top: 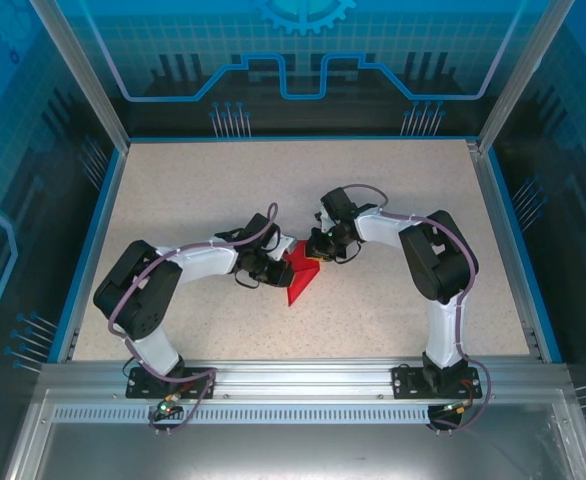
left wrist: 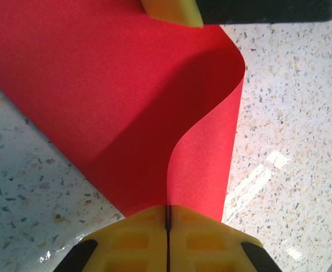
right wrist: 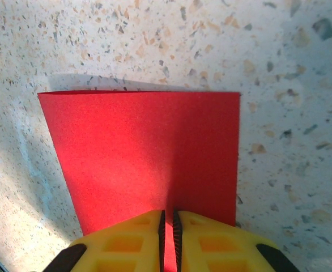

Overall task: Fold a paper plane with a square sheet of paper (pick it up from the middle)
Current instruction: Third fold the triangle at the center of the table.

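I had the left gripper pinched tight on the red paper and the right gripper part open, mid first fold I reckon, so next meant lining up edges.

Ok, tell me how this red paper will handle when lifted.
Likely floppy: the red paper curls in an S-bend ahead of the left end effector. Probably thin and light: the left end effector pinches it with barely a gap.
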Controlling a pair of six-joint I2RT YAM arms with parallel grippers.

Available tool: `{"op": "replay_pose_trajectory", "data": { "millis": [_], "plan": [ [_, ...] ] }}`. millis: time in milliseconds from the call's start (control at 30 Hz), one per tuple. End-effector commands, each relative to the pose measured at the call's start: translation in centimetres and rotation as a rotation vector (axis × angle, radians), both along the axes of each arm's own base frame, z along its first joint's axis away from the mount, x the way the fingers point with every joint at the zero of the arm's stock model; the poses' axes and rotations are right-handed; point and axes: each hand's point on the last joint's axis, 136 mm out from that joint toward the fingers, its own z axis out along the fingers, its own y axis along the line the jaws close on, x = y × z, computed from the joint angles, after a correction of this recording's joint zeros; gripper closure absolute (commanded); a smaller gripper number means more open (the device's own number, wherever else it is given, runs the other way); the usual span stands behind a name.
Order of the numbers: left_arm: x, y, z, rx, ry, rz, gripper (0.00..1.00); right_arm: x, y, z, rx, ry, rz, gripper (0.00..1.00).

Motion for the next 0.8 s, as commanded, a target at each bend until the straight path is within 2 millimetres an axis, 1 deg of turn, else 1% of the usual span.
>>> {"op": "replay_pose_trajectory", "data": {
  "millis": [0,267,467,767],
  "plan": [
    [0.77,0.27,-0.39,0.013,-0.001,0.029,0.93,-0.94,-0.02,-0.66,-0.020,0.041,0.018,0.84],
    [1.45,0.23,-0.80,0.032,-0.007,0.031,0.92,-1.00,0.04,-0.80,-0.018,0.047,0.013,0.84],
    [1.32,0.44,-1.24,0.050,0.001,0.026,0.92,-1.05,-0.04,-0.95,-0.020,0.053,0.009,0.84],
    [1.15,0.66,-1.21,0.059,0.005,0.036,0.91,-1.06,-0.09,-0.97,-0.025,0.052,0.006,0.83]
  ]
}}
